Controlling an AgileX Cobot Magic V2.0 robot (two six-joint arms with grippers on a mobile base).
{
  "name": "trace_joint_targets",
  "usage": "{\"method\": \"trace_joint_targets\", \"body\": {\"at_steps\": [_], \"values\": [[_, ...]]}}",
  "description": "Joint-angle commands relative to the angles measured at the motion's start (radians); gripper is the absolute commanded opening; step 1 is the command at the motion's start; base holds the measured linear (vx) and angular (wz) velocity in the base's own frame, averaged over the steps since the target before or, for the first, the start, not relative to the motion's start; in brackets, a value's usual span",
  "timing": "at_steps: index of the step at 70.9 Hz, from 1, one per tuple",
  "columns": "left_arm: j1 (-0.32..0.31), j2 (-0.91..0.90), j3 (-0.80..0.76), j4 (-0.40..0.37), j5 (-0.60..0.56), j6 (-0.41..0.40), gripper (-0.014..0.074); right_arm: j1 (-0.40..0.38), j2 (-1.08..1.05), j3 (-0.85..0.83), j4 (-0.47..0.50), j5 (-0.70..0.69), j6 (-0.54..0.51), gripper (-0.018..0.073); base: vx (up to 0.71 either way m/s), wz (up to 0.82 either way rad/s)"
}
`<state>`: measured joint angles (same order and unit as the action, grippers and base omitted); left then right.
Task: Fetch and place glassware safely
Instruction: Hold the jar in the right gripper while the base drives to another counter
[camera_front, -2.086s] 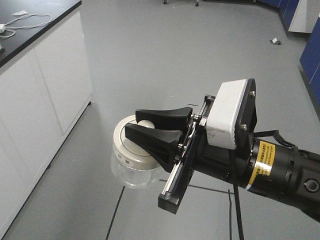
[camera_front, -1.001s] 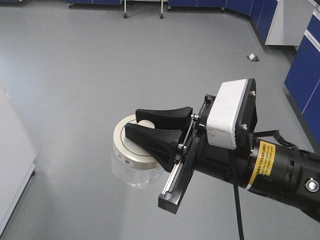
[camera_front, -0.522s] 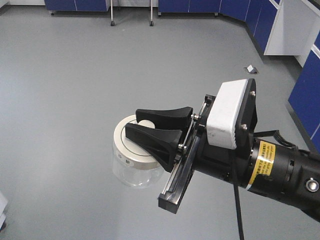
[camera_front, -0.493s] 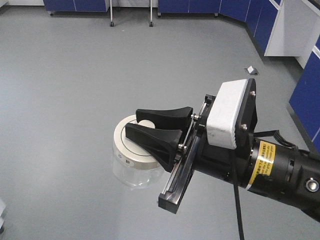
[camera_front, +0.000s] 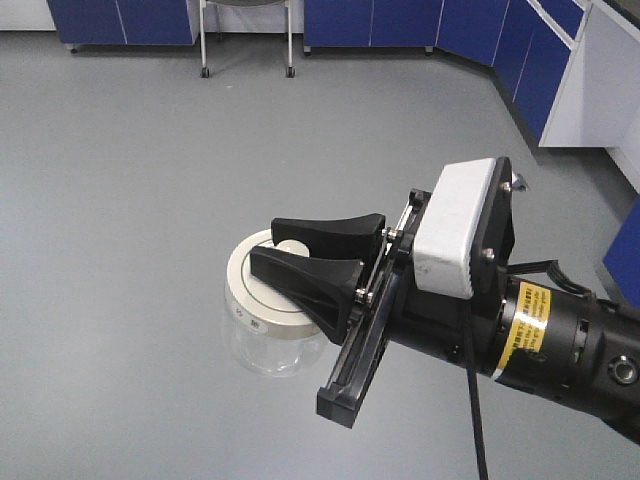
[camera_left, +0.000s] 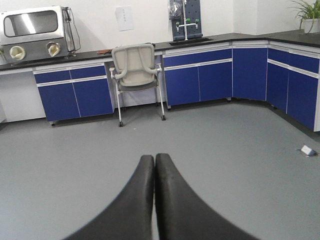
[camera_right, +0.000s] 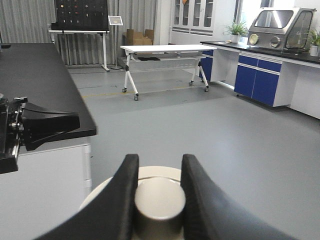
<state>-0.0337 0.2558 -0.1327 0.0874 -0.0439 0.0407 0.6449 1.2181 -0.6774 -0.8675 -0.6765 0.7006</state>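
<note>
The right gripper (camera_front: 267, 243) is clamping the lid knob (camera_right: 159, 200) of the glass jar (camera_front: 250, 305), hanging centre-frame above the floor (camera_front: 120, 180). The left gripper (camera_left: 154, 195) is resting closed, empty. Transport is likely proceeding; next: level, gentle set-down.

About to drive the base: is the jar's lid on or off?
On. The cream-white lid sits flush atop the glass jar, and the right pincer grips its knob.

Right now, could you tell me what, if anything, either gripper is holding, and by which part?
The right gripper holds the glass jar by its lid's knob; the left gripper is shut on nothing.
</note>
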Motion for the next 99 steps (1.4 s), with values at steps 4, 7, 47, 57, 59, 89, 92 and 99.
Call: {"method": "trace_joint_targets", "body": {"at_steps": [4,7,47,57,59,89,92,99], "values": [[-0.001,0.009,-0.026,-0.003,-0.07,-0.009,-0.0007,0.0,-0.027,-0.031,0.043,-0.076,-0.004,-0.0003,0.64,-0.05],[-0.001,0.009,-0.026,-0.003,-0.07,-0.009,-0.0007,0.0,-0.027,-0.031,0.043,-0.076,-0.004,-0.0003,0.64,-0.05],[-0.001,0.009,-0.026,-0.003,-0.07,-0.009,-0.0007,0.0,-0.027,-0.031,0.044,-0.076,-0.004,-0.0003,0.62,-0.06],[-0.001,0.009,-0.026,-0.003,-0.07,-0.009,-0.0007,0.0,-0.027,-0.031,0.044,-0.076,-0.004,-0.0003,0.61,-0.02],[-0.001,0.009,-0.026,-0.003,-0.07,-0.009,-0.0007,0.0,-0.027,-0.031,0.044,-0.076,-0.004,-0.0003,0.61,0.0],[-0.001,0.009,-0.026,-0.003,-0.07,-0.009,-0.0007,0.0,-0.027,-0.031,0.043,-0.074,-0.004,-0.0003,0.61,0.05],[-0.001,0.009,-0.026,-0.003,-0.07,-0.009,-0.0007,0.0,-0.027,-0.031,0.043,-0.075,-0.004,-0.0003,0.61,0.07],[-0.001,0.009,-0.026,-0.003,-0.07,-0.009,-0.0007,0.0,-0.027,-0.031,0.043,-0.074,-0.004,-0.0003,0.6,0.06]]}}
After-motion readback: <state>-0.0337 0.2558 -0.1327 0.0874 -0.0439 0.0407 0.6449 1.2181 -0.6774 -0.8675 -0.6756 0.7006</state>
